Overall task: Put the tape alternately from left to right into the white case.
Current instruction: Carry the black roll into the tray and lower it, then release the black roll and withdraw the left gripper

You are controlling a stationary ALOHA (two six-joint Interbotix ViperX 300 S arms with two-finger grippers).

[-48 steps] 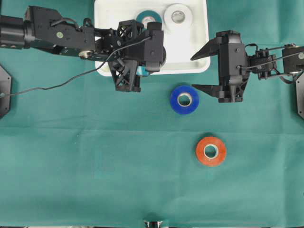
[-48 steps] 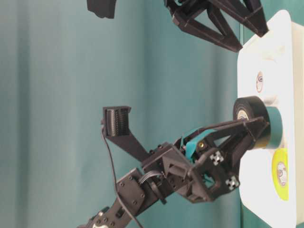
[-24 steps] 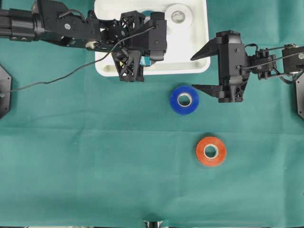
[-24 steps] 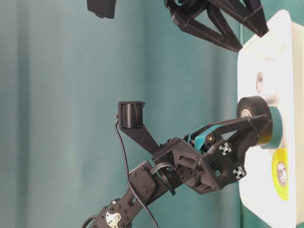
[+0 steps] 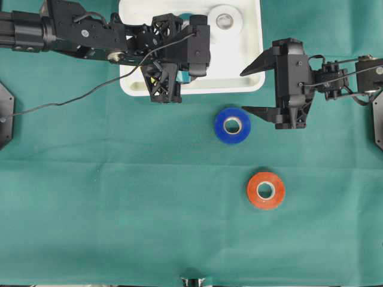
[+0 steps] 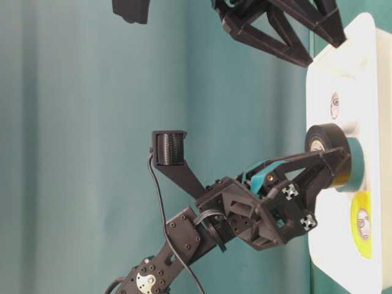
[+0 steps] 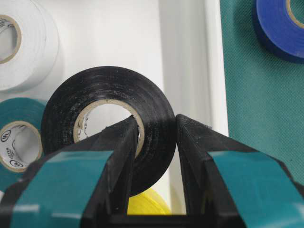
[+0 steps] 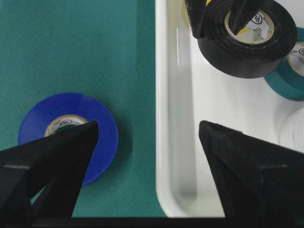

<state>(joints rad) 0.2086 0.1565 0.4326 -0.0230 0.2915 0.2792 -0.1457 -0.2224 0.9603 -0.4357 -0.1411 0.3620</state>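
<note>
My left gripper [image 7: 157, 121] is shut on the black tape roll [image 7: 95, 95], one finger through its core and the other outside the wall. It holds the roll over the white case [image 5: 251, 60], partly covering the teal roll [image 7: 16, 137] and the yellow roll [image 7: 147, 204]. A white roll [image 5: 224, 18] lies in the case's far part. On the cloth lie the blue roll [image 5: 232, 125] and the orange-red roll [image 5: 265, 190]. My right gripper [image 5: 244, 91] is open and holds nothing, straddling the case's near right corner beside the blue roll.
A green cloth [image 5: 119, 197] covers the table. A thin black cable [image 5: 72, 104] trails from the left arm across the cloth. Black mounts [image 5: 5, 113] sit at both side edges.
The left gripper carried the black roll farther over the case, then held still for the last half second. The right gripper, blue roll and orange-red roll have not moved.
</note>
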